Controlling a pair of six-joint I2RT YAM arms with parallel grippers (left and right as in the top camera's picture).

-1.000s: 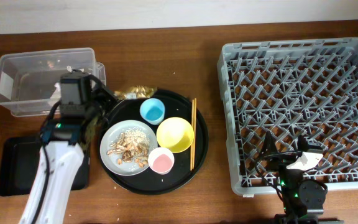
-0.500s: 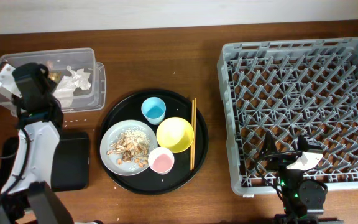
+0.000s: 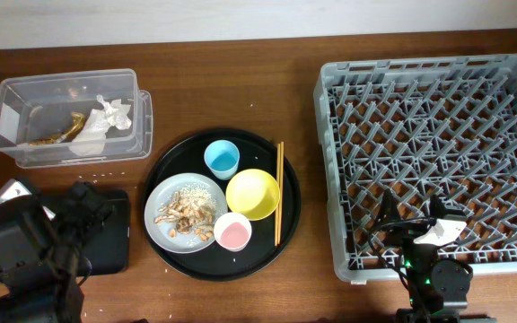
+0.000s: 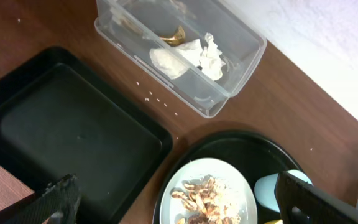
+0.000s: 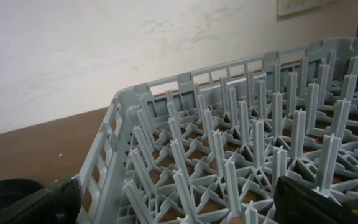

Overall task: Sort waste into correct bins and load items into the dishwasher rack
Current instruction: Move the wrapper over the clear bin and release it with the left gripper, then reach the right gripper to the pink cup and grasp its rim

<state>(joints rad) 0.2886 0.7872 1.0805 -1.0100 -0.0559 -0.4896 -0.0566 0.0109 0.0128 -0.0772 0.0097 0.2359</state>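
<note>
The clear tub (image 3: 25,108) holds the white napkin (image 3: 110,112) and the brownish-yellow scrap (image 3: 64,135). On the round black tray (image 3: 281,242) stand the blue cup (image 3: 222,159), the yellow bowl (image 3: 253,194) and the pink cup (image 3: 232,231). The grey plate (image 3: 164,193) there carries food crumbs (image 3: 185,212), and the chopsticks (image 3: 278,193) lie beside the bowl. My left gripper (image 4: 179,202) hangs open and empty, above the shallow black tray (image 4: 73,130). My right gripper (image 5: 176,199) is open and empty at the near edge of the dishwasher rack (image 3: 433,157).
White specks (image 4: 160,102) dot the wood between the tub and the shallow black tray. My left arm (image 3: 21,260) covers the left part of that tray in the overhead view. A pale wall runs behind the table.
My left gripper has gone from shut to open. The brownish-yellow scrap now lies in the tub. My left arm has pulled back to the near left corner. The right arm is still.
</note>
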